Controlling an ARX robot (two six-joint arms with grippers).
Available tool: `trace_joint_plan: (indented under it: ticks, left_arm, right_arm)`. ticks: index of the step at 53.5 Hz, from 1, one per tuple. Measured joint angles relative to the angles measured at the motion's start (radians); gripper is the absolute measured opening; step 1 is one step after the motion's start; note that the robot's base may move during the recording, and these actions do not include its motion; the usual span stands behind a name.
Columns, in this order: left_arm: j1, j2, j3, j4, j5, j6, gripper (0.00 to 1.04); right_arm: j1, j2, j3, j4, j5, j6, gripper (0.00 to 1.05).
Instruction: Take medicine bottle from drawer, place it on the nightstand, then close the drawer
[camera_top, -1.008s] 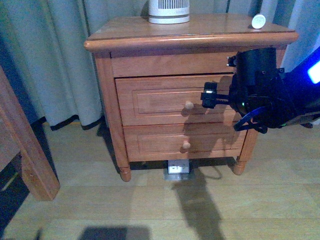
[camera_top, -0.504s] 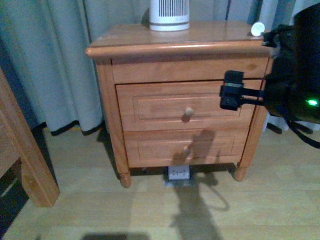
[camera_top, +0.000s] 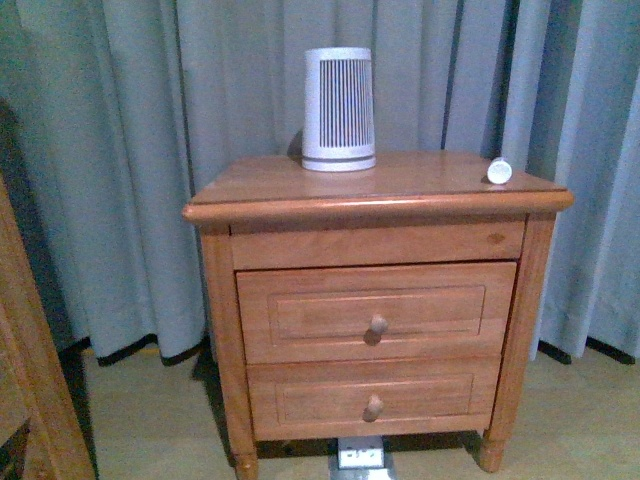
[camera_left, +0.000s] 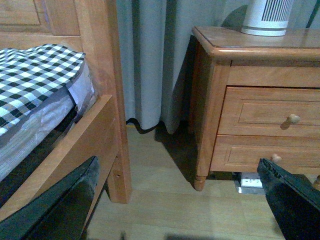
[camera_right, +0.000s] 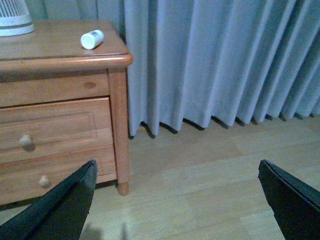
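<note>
- Left gripper (camera_left: 175, 210): jaws spread wide at the lower corners of its wrist view, holding nothing, aimed past the bed frame (camera_left: 107, 100) toward the cabinet.
- Ribbed white device (camera_top: 339, 108): upper centre of the front view, upright at the back of the top.
- The nightstand (camera_top: 225, 330) fills mid-frame; the drawer (camera_top: 375, 312) sits flush, judged shut.
- Medicine bottle (camera_top: 499, 171): centre right, lying on its side near the top's right front corner, so likely delivered.
- Right gripper (camera_right: 175, 205): jaws apart, empty, clear of the furniture; the task looks finished.
</note>
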Motion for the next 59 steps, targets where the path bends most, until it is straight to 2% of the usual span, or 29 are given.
trace_joint_plan:
  ticks: [5, 9, 16, 23, 25, 26, 29, 32, 34, 38, 40, 51, 59]
  left_arm:
    - [0.000, 0.000, 0.000, 0.000, 0.000, 0.000, 0.98]
    - [0.000, 0.000, 0.000, 0.000, 0.000, 0.000, 0.98]
    - [0.000, 0.000, 0.000, 0.000, 0.000, 0.000, 0.98]
    - [0.000, 0.000, 0.000, 0.000, 0.000, 0.000, 0.98]
    - [0.000, 0.000, 0.000, 0.000, 0.000, 0.000, 0.98]
    - [0.000, 0.000, 0.000, 0.000, 0.000, 0.000, 0.98]
    - [0.000, 0.000, 0.000, 0.000, 0.000, 0.000, 0.98]
    - [0.000, 0.000, 0.000, 0.000, 0.000, 0.000, 0.98]
    - [0.000, 0.000, 0.000, 0.000, 0.000, 0.000, 0.98]
    - [0.000, 0.000, 0.000, 0.000, 0.000, 0.000, 0.98]
    - [0.000, 0.000, 0.000, 0.000, 0.000, 0.000, 0.98]
    - [0.000, 0.000, 0.000, 0.000, 0.000, 0.000, 0.98]
    - [0.000, 0.000, 0.000, 0.000, 0.000, 0.000, 0.98]
  right_arm:
    - [0.048, -0.304, -0.081, -0.188, 0.055, -0.019, 0.98]
    - [0.027, -0.373, -0.108, -0.214, 0.015, -0.020, 0.98]
    - [-0.082, -0.420, -0.140, -0.273, -0.090, -0.012, 0.98]
    - [-0.100, -0.423, -0.142, -0.279, -0.100, -0.002, 0.98]
    - [-0.111, -0.430, -0.143, -0.275, -0.143, 0.000, 0.96]
    - [-0.144, -0.445, -0.150, -0.266, -0.244, 0.001, 0.93]
    - [-0.222, -0.478, -0.165, -0.262, -0.463, 0.002, 0.83]
    - [-0.246, -0.503, -0.178, -0.255, -0.578, 0.002, 0.74]
    - [-0.252, -0.520, -0.196, -0.256, -0.645, 0.001, 0.64]
    - [-0.255, -0.523, -0.196, -0.255, -0.646, 0.002, 0.50]
    - [-0.256, -0.524, -0.196, -0.255, -0.647, 0.002, 0.40]
    - [-0.256, -0.525, -0.196, -0.255, -0.647, 0.001, 0.02]
    - [-0.256, -0.525, -0.196, -0.255, -0.647, 0.002, 0.03]
